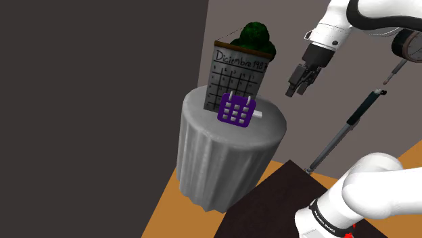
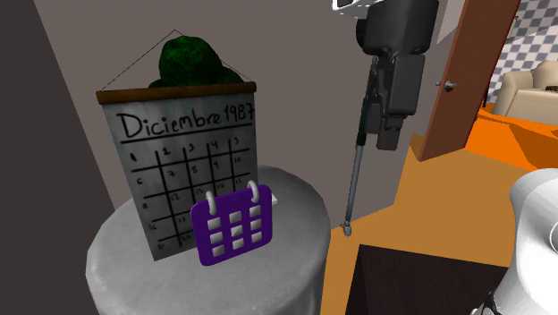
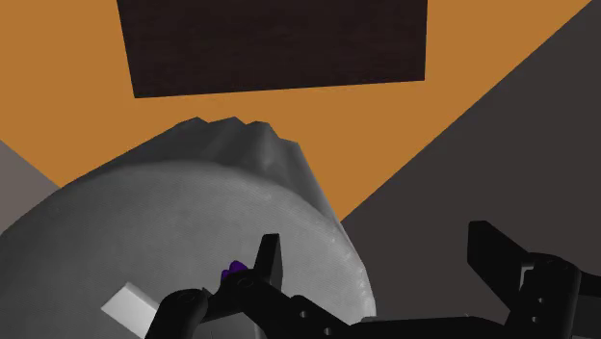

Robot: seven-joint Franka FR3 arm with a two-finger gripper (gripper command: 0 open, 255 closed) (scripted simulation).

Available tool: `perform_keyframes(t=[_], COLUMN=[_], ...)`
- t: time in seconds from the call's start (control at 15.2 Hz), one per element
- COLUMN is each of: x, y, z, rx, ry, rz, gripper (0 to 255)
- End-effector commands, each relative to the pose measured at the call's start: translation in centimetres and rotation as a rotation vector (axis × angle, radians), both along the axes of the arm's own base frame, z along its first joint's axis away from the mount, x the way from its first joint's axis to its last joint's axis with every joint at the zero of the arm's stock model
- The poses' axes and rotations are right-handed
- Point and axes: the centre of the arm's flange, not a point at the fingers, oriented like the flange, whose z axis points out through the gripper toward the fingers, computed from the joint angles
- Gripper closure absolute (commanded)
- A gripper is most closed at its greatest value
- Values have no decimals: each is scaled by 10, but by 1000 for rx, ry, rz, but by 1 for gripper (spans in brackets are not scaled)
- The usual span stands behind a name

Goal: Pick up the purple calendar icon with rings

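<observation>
On the grey-draped round table [image 1: 203, 159], purple calendar icon [image 1: 236, 109] upright, just in front of a big wall calendar [image 1: 237, 71] (headed "Diciembre 1987"), green bush [image 1: 255, 35] behind. Gripper [image 1: 293, 90] in the air near the table's edge at the shoulder view's right, fingers apart, nothing between them, clear of the icon.

A small round table [image 1: 226, 162], draped to the floor in a grey cloth that hung in folds, stood on an orange floor [image 1: 169, 218] beside a dark wall. On its top a large grey wall calendar [image 1: 233, 67] headed "Diciembre" stood upright, with a dark green bushy plant [image 1: 256, 35] behind it. The purple calendar icon [image 1: 236, 109], with two pale rings at its top, stood upright right against the big calendar's front. A small white block [image 1: 260, 115] lay just beside the icon.
</observation>
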Motion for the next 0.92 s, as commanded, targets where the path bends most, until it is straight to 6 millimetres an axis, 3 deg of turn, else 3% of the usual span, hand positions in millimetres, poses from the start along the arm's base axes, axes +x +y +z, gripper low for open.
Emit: perform_keyframes(t=[0.0, 0.86], x=[0, 142], y=[0, -34], z=[0, -87], rx=[0, -122], ry=[0, 31], rz=[0, 10], gripper=[0, 0])
